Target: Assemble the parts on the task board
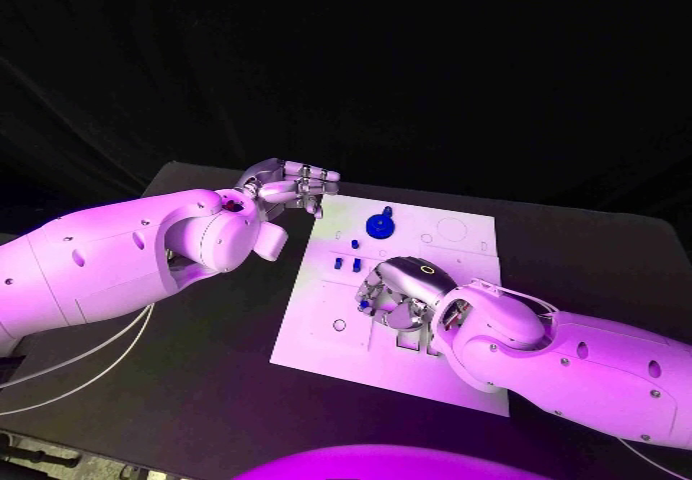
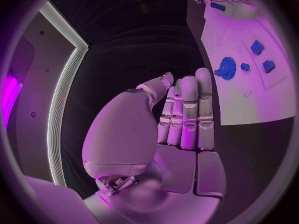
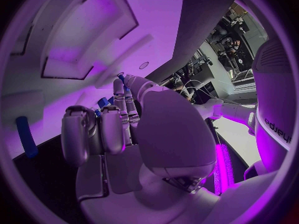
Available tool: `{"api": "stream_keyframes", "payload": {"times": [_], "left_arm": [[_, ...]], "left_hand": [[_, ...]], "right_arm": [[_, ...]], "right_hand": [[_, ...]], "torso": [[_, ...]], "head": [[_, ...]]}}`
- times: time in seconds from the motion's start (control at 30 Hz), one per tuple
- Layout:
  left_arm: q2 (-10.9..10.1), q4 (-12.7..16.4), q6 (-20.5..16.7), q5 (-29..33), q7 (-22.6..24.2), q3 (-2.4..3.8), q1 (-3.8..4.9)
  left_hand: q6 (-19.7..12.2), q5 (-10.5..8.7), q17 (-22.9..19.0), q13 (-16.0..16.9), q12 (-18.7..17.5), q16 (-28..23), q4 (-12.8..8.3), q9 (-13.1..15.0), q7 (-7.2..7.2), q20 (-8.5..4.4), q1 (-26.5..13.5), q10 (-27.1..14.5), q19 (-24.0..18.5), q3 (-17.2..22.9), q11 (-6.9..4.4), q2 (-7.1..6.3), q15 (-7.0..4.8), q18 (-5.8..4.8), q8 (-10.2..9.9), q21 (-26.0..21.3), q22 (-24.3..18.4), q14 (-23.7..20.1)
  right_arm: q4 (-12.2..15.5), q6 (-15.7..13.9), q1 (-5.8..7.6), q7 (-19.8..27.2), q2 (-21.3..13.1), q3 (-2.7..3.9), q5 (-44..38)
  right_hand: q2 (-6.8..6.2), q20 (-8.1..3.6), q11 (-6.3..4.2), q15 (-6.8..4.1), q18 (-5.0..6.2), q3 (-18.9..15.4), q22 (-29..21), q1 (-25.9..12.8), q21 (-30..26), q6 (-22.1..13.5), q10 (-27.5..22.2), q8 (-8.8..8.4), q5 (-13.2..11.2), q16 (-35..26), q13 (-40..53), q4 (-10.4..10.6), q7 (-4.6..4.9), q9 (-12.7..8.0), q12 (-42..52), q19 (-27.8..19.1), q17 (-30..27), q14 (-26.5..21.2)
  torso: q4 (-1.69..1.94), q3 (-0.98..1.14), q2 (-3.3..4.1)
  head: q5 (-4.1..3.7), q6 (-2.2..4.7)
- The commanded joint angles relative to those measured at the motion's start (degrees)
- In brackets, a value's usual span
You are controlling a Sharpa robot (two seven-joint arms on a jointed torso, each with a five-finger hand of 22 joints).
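The task board (image 1: 346,330) sits mid surface (image 1: 173,400), white plate w/ cutouts. A round blue gear part (image 1: 381,224) lies near its far edge, three small blue pegs (image 1: 346,264) stand upright just below it. The right hand (image 1: 397,295) hovers over the board's middle, fingers curled over small blue bits; can't tell if it's actually gripping. The left hand (image 1: 289,185) hovers off the board's far left corner, fingers straight and together, holding nothing.
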Motion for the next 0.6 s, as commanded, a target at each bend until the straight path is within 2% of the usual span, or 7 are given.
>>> {"api": "stream_keyframes", "payload": {"times": [0.03, 0.6], "left_arm": [[0.1, 0.1, 1.0, 0.2, 0.2, 0.04, 0.07], [0.1, 0.1, 1.0, 0.2, 0.2, 0.04, 0.07]], "left_hand": [[-0.4, 0.17, -0.1, 0.1, 0.2, -0.4, -0.3, -0.1, 0.09, -0.01, 0.2, -0.5, 0.3, 0.1, -0.02, 0.49, 0.17, 0.73, -0.3, -0.3, -0.1, -0.4], [-0.4, 0.17, -0.1, 0.1, 0.2, -0.4, -0.3, -0.1, 0.09, -0.01, 0.2, -0.5, 0.3, 0.1, -0.02, 0.49, 0.17, 0.73, -0.3, -0.3, -0.1, -0.4]], "right_arm": [[-0.2, 1.2, -0.05, 0.4, 0.1, -0.01, 0.0], [-0.6, 0.7, -0.2, 0.6, 0.8, -0.01, 0.2]], "right_hand": [[0.0, -0.3, 0.06, -0.43, -0.62, 0.2, 11.6, -0.5, 0.2, 0.5, 0.2, -0.11, 0.3, 0.2, 0.0, 0.0, -0.09, 0.0, -0.2, 1.9, 0.0, 2.4], [0.05, -0.3, 0.06, -0.43, -0.6, 0.2, 11.6, -0.6, 0.2, 0.4, 0.2, -0.13, 0.3, 0.2, -0.1, 0.0, -0.09, 0.0, -0.3, 1.8, -0.1, 2.4]], "torso": [[0.03, -0.01, 0.0], [0.04, -0.01, 0.01]], "head": [[0.01, 0.04], [0.08, -0.04]]}}
